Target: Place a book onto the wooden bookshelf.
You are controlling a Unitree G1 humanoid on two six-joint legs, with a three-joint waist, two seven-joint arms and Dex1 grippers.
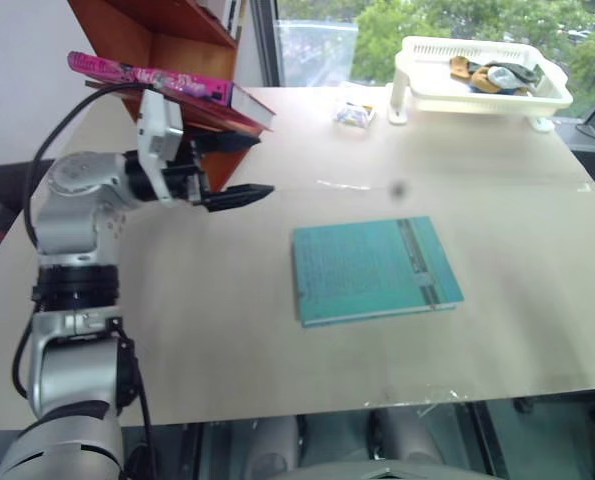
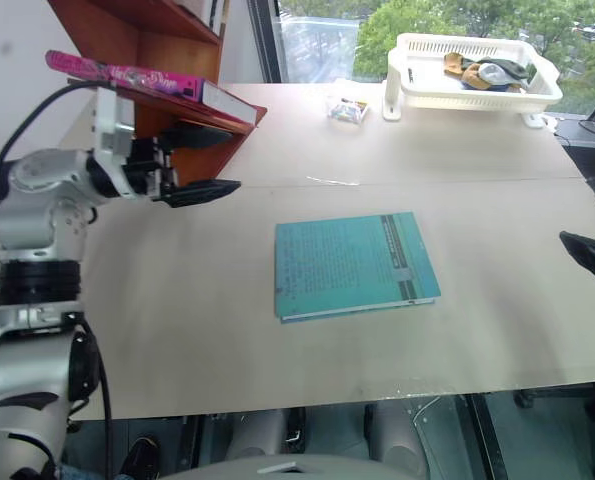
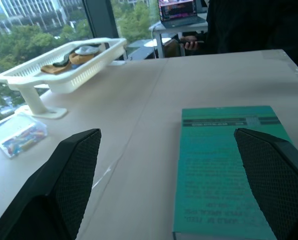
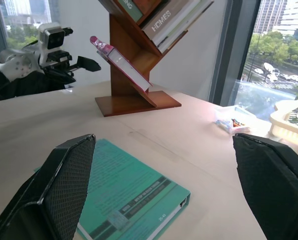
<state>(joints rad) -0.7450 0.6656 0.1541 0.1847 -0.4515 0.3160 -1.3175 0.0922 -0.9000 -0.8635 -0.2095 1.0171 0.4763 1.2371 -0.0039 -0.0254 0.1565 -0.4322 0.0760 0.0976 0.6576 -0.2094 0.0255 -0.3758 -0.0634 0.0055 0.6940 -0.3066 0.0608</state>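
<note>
The pink book [image 1: 147, 75] lies on a slanted board of the reddish-brown wooden bookshelf [image 1: 157, 30] at the table's far left corner, its white page edges facing the table. My left gripper [image 1: 239, 168] is open, pointing sideways just under and in front of the book's lower end, with nothing between its fingers. In the right wrist view the book [image 4: 121, 60] leans in the bookshelf [image 4: 138, 102] with the left gripper [image 4: 83, 62] beside it. My right gripper [image 4: 161, 145] stands open and empty near the table's right edge.
A teal book [image 1: 374, 270] lies flat in the middle of the table. A white basket tray [image 1: 482, 100] with small items stands at the far right. A small clear box [image 1: 355, 115] sits beside it. A person in dark clothing [image 3: 254, 25] sits beyond the table.
</note>
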